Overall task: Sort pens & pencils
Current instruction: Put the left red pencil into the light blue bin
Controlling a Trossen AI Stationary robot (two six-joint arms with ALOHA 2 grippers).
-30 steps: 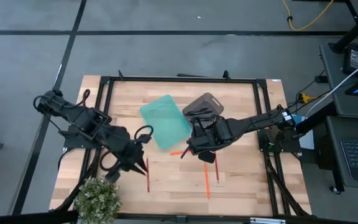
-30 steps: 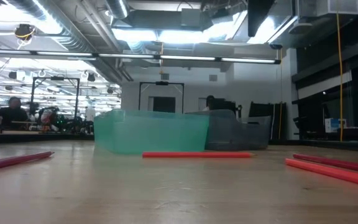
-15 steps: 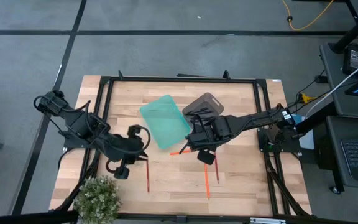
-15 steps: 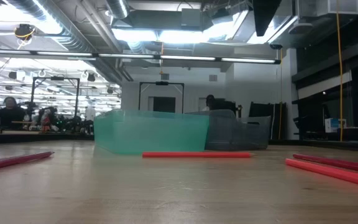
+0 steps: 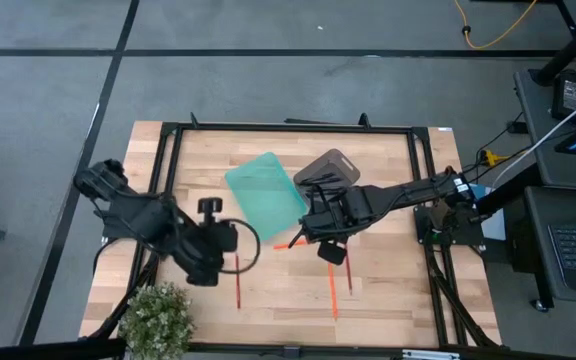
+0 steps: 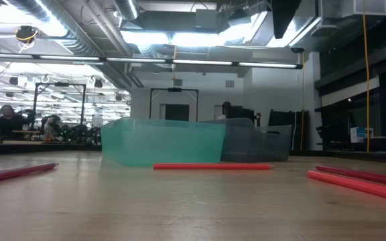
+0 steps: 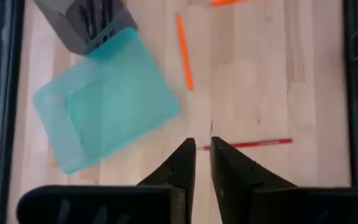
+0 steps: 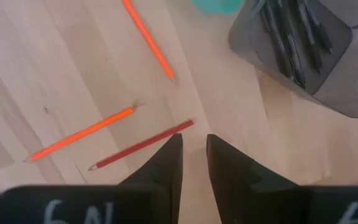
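Black pens [image 8: 291,37] lie in the grey bin [image 5: 328,168], next to the teal bin [image 5: 266,195]. Orange-red pencils lie flat on the wood: one [image 5: 236,280] near my left gripper, one [image 5: 288,243] by the teal bin, and two [image 5: 340,283] below my right gripper. My left gripper [image 5: 218,252] hangs above the table, slightly open and holding nothing, with its fingertips [image 7: 202,152] over the end of a red pencil [image 7: 247,144]. My right gripper [image 5: 326,248] is slightly open too. It hovers [image 8: 194,146] above another red pencil [image 8: 142,144] and touches nothing.
A potted plant [image 5: 158,318] stands at the table's near left corner. A black frame [image 5: 288,128] runs around the tabletop. In the low view the teal bin [image 6: 159,142] and the grey bin [image 6: 256,144] stand behind a pencil [image 6: 213,166]. Bare wood lies near the front edge.
My left arm has swung in over the table and turned its wrist, and its gripper has moved down and slightly away from the red pencil near the plant. My right gripper has barely moved. The pencils and bins lie as before.
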